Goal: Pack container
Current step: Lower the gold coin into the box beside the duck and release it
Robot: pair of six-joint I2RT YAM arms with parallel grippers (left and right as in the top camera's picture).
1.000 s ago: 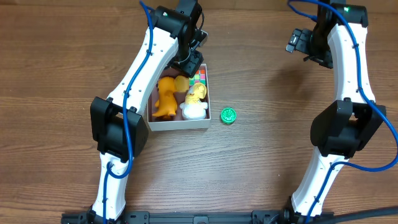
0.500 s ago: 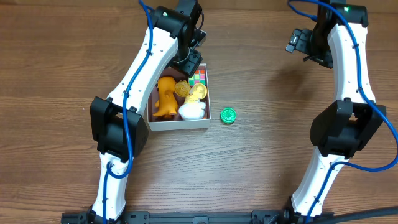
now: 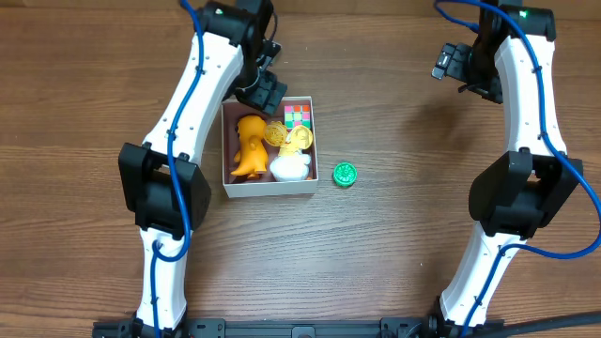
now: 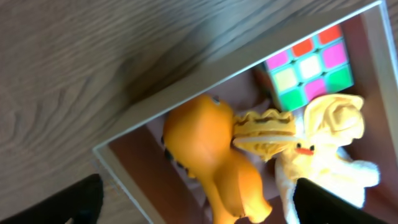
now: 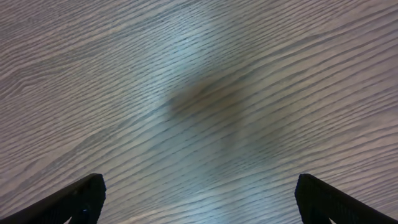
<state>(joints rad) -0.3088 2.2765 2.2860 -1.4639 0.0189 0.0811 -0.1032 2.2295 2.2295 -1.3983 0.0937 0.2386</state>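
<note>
The container (image 3: 269, 188) is a square white-walled box with a dusty pink inside, left of the table's middle. It holds an orange toy animal (image 3: 249, 145), a yellow and brown burger toy (image 3: 275, 132), a pale yellow duck (image 3: 298, 139) and a colourful cube (image 3: 298, 115). The left wrist view shows the orange toy (image 4: 211, 155), burger (image 4: 264, 127), duck (image 4: 323, 143) and cube (image 4: 308, 65). My left gripper (image 3: 261, 86) is open and empty above the box's far left corner. My right gripper (image 3: 453, 64) is open and empty at the far right, over bare wood.
A small green round cap (image 3: 345, 174) lies on the wooden table just right of the box. Both arms' bases stand at the near edge, left and right.
My left gripper has pulled back from over the box toward the far left. The burger toy now lies in the box between the orange toy and the duck. The right arm is still.
</note>
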